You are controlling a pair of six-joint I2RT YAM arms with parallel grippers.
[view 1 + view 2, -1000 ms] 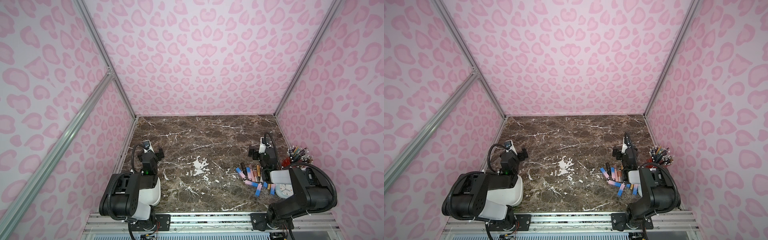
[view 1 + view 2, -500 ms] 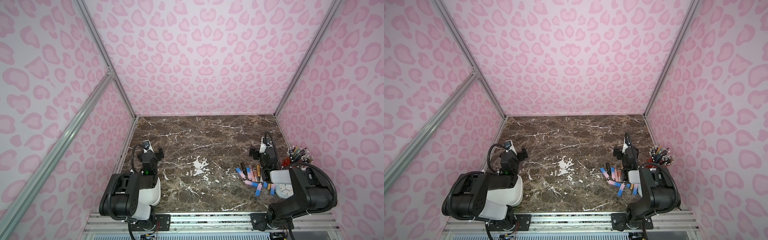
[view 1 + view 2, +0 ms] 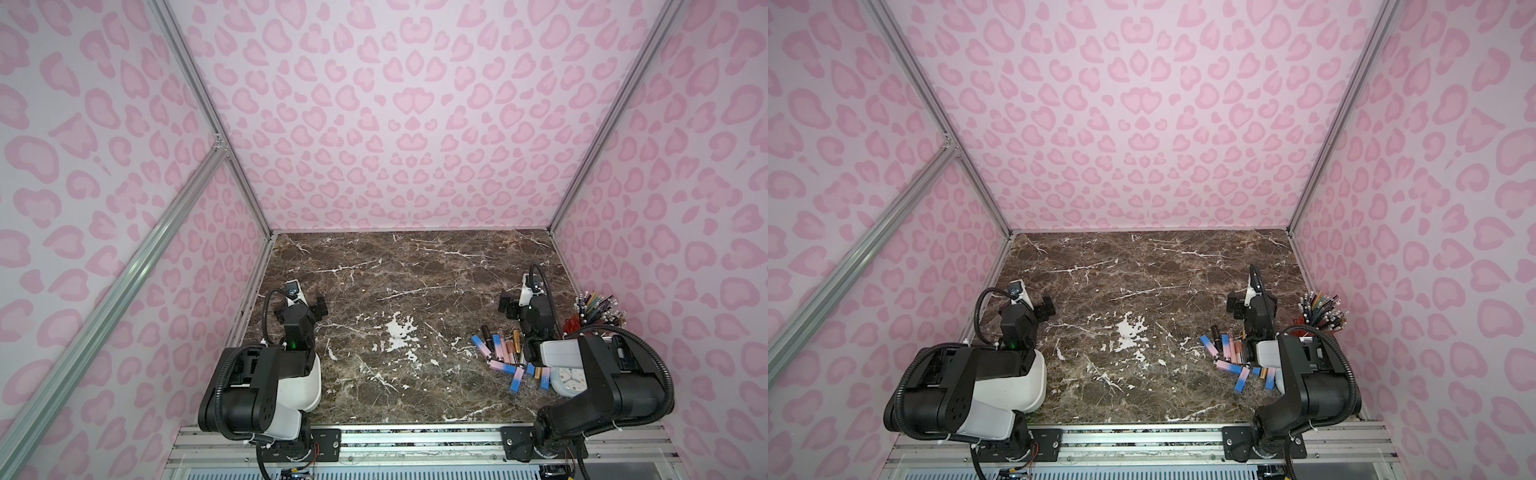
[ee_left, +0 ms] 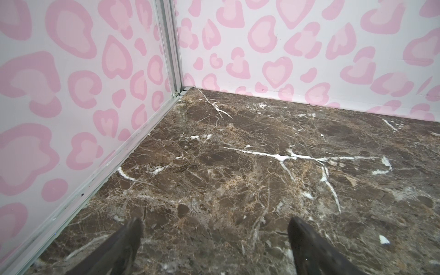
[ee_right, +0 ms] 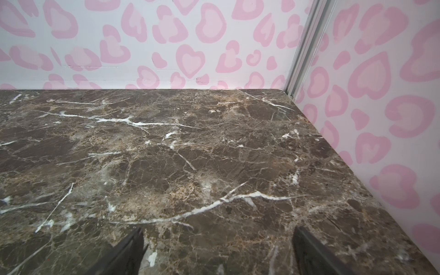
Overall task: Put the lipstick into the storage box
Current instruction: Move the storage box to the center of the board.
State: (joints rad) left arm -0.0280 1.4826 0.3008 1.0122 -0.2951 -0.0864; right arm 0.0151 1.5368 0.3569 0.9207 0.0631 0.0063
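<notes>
Across the brown marble table (image 3: 415, 270): left arm (image 3: 249, 374) and right arm (image 3: 623, 374) folded at the near corners. White storage box (image 3: 312, 384) at the near left, mostly tucked beneath the left arm. Red pencil cup (image 3: 575, 324) and small clock (image 3: 567, 380) hard by the right arm. Left gripper (image 4: 214, 226) and right gripper (image 5: 217, 234) both spread wide, pinching nothing, aimed at the far wall. Lipsticks (image 3: 500, 353) heaped just beside the right arm's inner side, behind its claw, back toward the base; most lying lengthwise toward the far wall, a few pink-and-blue ones slanted across. Far nearer the right arm; well apart from the box. Likely calls for drawing that claw back and tipping down first.
</notes>
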